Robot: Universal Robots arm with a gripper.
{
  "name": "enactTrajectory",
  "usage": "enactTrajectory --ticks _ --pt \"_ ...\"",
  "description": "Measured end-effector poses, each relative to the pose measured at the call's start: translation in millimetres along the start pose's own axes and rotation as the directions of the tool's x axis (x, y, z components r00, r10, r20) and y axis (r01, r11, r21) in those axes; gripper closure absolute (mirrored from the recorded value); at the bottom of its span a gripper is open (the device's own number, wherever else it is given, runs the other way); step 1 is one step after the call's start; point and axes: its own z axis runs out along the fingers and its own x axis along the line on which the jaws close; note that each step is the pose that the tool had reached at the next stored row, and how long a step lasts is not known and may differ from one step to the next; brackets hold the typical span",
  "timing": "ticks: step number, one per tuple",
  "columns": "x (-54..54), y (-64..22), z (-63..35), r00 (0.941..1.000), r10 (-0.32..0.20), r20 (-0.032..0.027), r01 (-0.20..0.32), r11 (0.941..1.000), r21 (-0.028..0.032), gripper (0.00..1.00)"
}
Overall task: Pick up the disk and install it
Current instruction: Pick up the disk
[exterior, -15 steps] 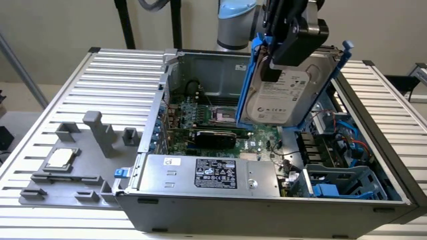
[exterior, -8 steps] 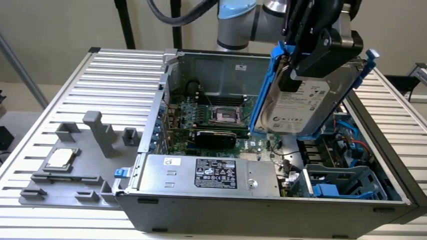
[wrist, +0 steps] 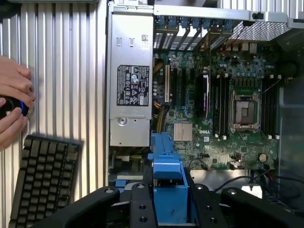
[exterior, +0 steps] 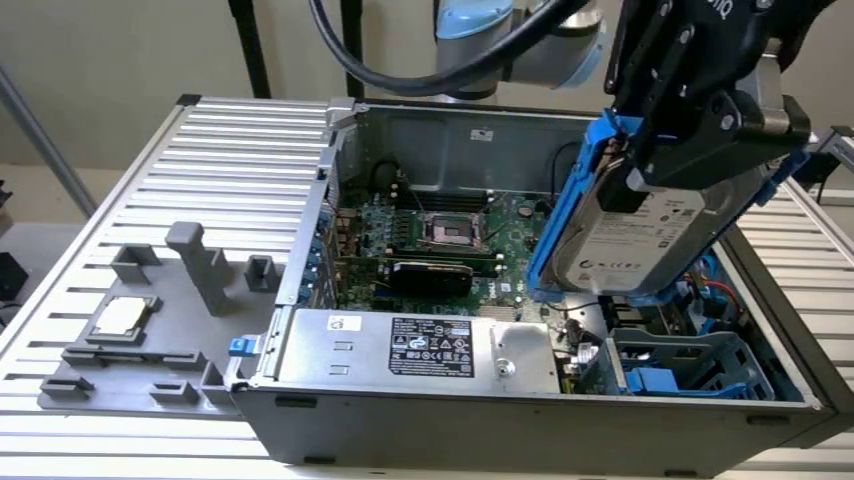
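The disk (exterior: 627, 245), a silver-grey drive with a white label and blue side rails, hangs tilted on edge above the open computer case (exterior: 534, 440), over its right side in the exterior view. My black gripper (exterior: 661, 165) is shut on its upper part. In the wrist view the gripper (wrist: 168, 202) clamps the disk's blue rail (wrist: 166, 171) between two black fingers (wrist: 142, 206), with the motherboard (wrist: 228, 104) below. A blue drive cage (exterior: 694, 365) sits in the case's near right corner, beneath the disk.
A silver power supply (exterior: 414, 345) with a black-and-white label fills the case's near side. On the ribbed table to the exterior view's left stands a grey fixture (exterior: 200, 265) holding a small square chip (exterior: 120, 315). A keyboard (wrist: 42, 180) and a person's hands (wrist: 12, 104) lie beside the case.
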Motion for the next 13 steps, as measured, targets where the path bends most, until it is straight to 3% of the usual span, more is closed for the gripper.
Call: enactTrajectory --ticks 8,13 --pt "24.3 -19.2 -0.8 1.0 0.0 0.0001 0.0 1.0 -0.0011 0.67" --pt "33.9 -37.6 -0.7 1.0 0.0 0.0 0.0 1.0 -0.0011 0.67"
